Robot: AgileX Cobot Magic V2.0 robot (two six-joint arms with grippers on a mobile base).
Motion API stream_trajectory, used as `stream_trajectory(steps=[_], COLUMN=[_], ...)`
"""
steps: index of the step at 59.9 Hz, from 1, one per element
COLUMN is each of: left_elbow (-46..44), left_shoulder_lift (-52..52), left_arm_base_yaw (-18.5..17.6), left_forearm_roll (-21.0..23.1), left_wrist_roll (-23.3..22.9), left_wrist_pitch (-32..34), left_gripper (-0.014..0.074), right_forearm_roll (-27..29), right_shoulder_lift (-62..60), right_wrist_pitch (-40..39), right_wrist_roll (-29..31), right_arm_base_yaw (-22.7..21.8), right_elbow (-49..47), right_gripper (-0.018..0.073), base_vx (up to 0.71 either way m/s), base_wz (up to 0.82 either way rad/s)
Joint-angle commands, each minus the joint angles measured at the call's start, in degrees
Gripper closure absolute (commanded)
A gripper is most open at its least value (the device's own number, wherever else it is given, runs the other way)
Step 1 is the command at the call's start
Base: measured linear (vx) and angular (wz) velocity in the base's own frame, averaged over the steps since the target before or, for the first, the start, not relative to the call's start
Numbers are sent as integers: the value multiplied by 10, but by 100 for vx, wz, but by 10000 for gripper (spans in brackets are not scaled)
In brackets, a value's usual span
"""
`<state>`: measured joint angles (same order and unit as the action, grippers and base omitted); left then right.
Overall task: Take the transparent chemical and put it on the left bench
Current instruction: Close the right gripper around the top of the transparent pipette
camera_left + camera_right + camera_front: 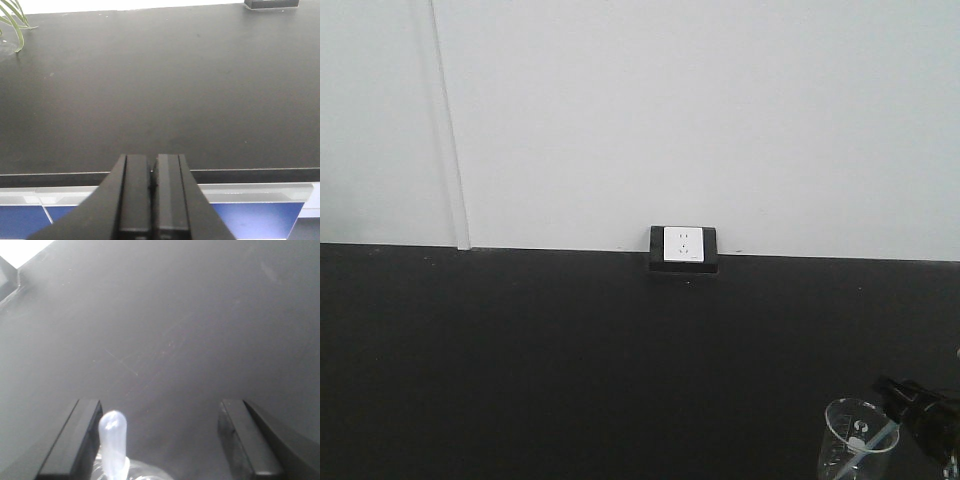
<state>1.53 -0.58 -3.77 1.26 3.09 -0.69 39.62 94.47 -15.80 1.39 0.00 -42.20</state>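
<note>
At the near right of the black benchtop (520, 360), the transparent chemical (853, 440) sat between the right gripper's (159, 407) spread fingers; seemingly the grasp step, needing them to close. Meanwhile the left gripper's (152, 160) fingers were pressed together.

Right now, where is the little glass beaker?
Bottom right of the front view, the beaker sits right of the wall socket, between the open jaws of the right gripper.
</note>
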Motion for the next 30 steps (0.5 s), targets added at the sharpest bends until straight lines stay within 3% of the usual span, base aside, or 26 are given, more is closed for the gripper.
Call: stream_trajectory(steps=[1,18,30], left_elbow=[9,9,9], left_shoulder_lift=[-11,-11,-11], left_arm_base_yaw=[-1,-1,-1], left_forearm_roll=[0,0,0], left_wrist_roll=[-4,-4,-4], left_wrist_pitch=[45,45,45], left_gripper=[600,600,600], right_forearm_roll=[-22,-45,-67], right_shoulder_lift=[-19,-19,-19], right_wrist_pitch=[-39,-45,-46], right_wrist_roll=[-4,-62,-75], right_arm_base_yaw=[-1,-1,-1], right_elbow=[-19,-19,-19], right_gripper=[41,158,368], base_vx=[0,0,0], base_wz=[0,0,0])
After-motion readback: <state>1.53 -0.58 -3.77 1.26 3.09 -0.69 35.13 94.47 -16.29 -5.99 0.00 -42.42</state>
